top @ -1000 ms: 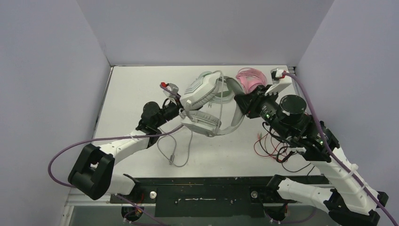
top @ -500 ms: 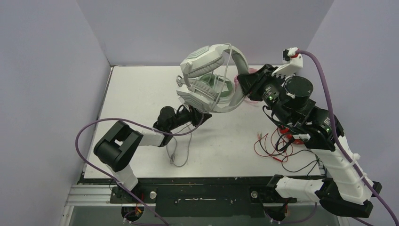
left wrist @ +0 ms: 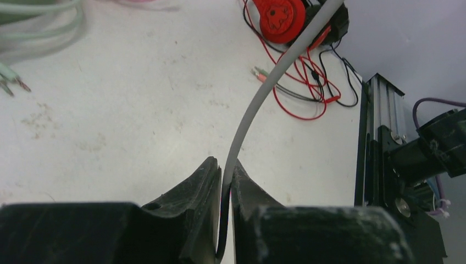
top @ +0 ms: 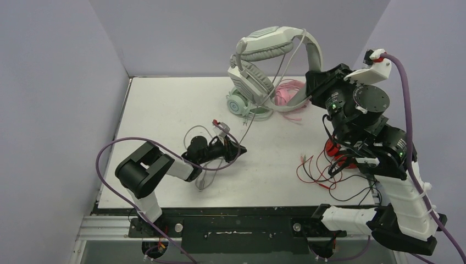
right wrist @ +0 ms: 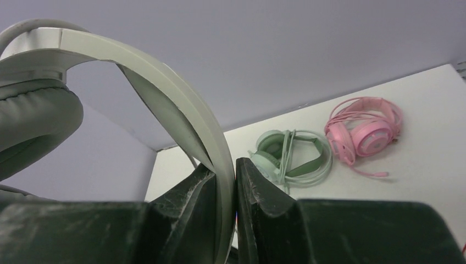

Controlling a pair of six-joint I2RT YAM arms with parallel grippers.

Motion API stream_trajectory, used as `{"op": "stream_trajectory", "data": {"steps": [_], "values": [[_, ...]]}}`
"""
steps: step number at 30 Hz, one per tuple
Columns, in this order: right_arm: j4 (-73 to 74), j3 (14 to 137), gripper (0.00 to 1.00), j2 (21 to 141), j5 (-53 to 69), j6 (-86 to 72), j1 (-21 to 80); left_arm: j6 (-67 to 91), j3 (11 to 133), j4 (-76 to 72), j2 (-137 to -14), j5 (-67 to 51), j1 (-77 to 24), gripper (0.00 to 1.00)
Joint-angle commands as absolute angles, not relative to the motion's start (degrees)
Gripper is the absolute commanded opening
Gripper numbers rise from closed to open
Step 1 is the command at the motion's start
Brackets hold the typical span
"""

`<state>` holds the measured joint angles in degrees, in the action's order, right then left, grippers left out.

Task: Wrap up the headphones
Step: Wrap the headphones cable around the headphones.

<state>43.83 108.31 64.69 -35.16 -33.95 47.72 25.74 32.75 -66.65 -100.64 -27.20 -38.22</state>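
Observation:
The pale grey-white headphones [top: 269,47] hang high above the table's far side. My right gripper [top: 314,91] is shut on their headband [right wrist: 165,82], which sits between the jaws of the right gripper [right wrist: 225,168]. Their thin grey cable [top: 248,130] runs down to my left gripper [top: 240,147], low over the table's middle. In the left wrist view the left gripper [left wrist: 226,170] is shut on that cable [left wrist: 264,88]. The mint green headphones [top: 244,107] and the pink headphones [top: 288,91] lie on the table at the back, each with its cable coiled around it.
A red round object [top: 332,148] and a tangle of red and black wires [top: 321,173] lie at the right, below my right arm. A loose loop of grey cable [top: 200,165] rests near the left arm. A black rail [top: 236,220] runs along the near edge.
My right gripper has lifted the grey-white headphones up and to the right. My left gripper came away from the earcups, dropped toward the table and closed on the cable.

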Motion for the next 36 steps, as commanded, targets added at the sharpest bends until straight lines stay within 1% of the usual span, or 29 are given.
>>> {"op": "stream_trajectory", "data": {"steps": [1, 5, 7, 8, 11, 14, 16, 18, 23, 25, 27, 29, 31, 36], "values": [[38.06, 111.22, 0.0, 65.41, -44.75, -32.51, 48.19, 23.01, 28.49, -68.42, -99.49, -26.68, -38.85, 0.1], [38.32, 111.48, 0.0, 66.22, -50.95, -29.72, 48.22, 22.85, 23.86, -67.63, -96.29, -26.13, -38.95, 0.04], [36.82, 110.06, 0.0, 66.42, -53.83, -27.82, 48.17, 22.58, 21.4, -65.94, -92.23, -25.12, -39.52, 0.0], [36.29, 109.17, 0.0, 66.59, -55.17, -27.03, 48.23, 22.14, 20.57, -64.49, -90.17, -24.73, -39.87, 0.0], [35.38, 107.21, 0.0, 67.79, -58.48, -25.19, 48.04, 19.49, 19.54, -55.86, -82.42, -22.31, -41.45, 0.0], [34.37, 105.04, 0.0, 69.05, -61.66, -23.23, 47.35, 16.02, 19.82, -44.06, -73.44, -18.12, -43.44, 0.0], [33.27, 103.5, 0.0, 69.65, -62.39, -21.75, 44.86, 14.49, 20.18, -36.19, -67.63, -15.52, -44.5, 0.0], [33.59, 102.66, 0.0, 70.48, -59.47, -21.94, 39.74, 13.99, 20.52, -30.51, -62.37, -13.74, -45.25, 0.0], [36.34, 101.46, 0.0, 73.64, -45.37, -26.72, 24.95, 15.23, 22.02, -21.51, -54.42, -12.43, -48.1, 0.0], [37.59, 101.68, 0.0, 75.22, -36.54, -29.64, 18.68, 15.85, 22.9, -19.23, -54.14, -13.0, -49.61, 0.0], [38.47, 102.01, 0.0, 76.74, -25.03, -33.42, 11.9, 15.86, 23.55, -17.36, -54.77, -12.75, -51.44, 0.0], [38.84, 101.9, 0.0, 77.64, -17.45, -36.02, 6.48, 15.64, 24.02, -15.79, -55.65, -11.58, -53.51, 0.0], [39.1, 101.59, 0.0, 78.39, -16.98, -37.48, 4.18, 15.49, 24.73, -14.58, -55.97, -10.03, -55.8, 0.0], [40.25, 100.07, 0.0, 79.14, -25.64, -37.51, 3.37, 14.65, 25.53, -12.9, -55.3, -6.58, -59.22, 0.0]]}}
